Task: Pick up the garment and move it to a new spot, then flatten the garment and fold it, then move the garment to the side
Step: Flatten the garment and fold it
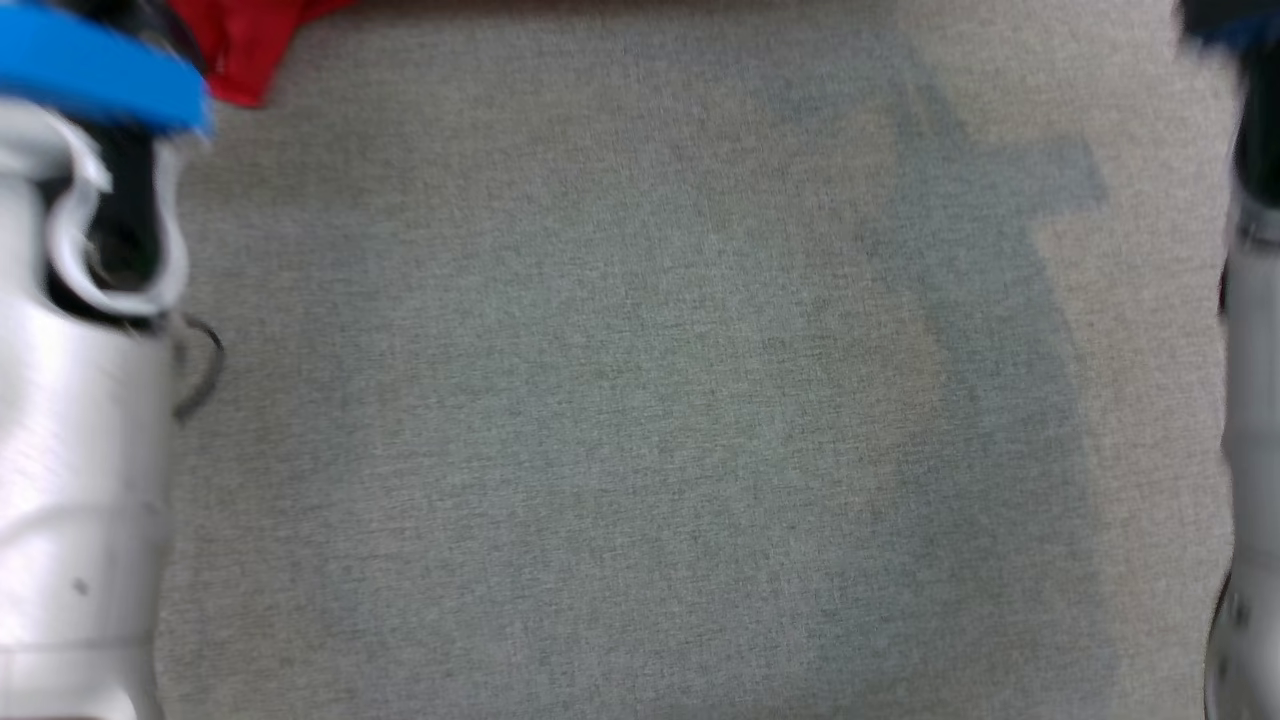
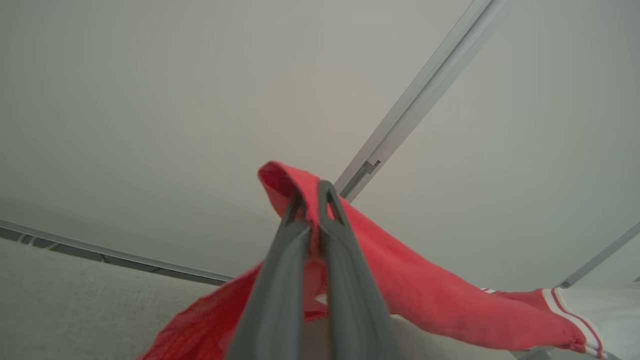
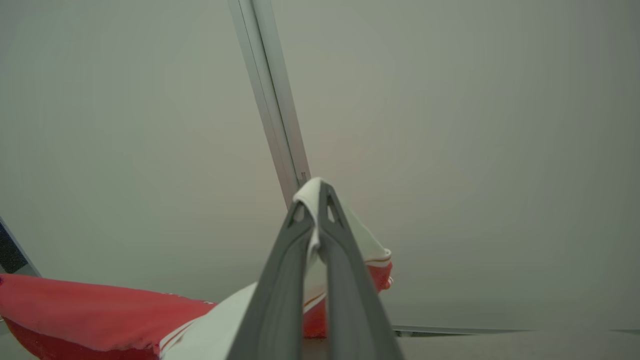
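Grey woven surface (image 1: 640, 400) across frame centre. Pale wall panel (image 2: 150, 100), upper left; metal rail (image 2: 425, 90) diagonal, upper right.

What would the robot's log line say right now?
left claw: shut on garment | right claw: shut on garment | garment: red, strung between claws | table: grey
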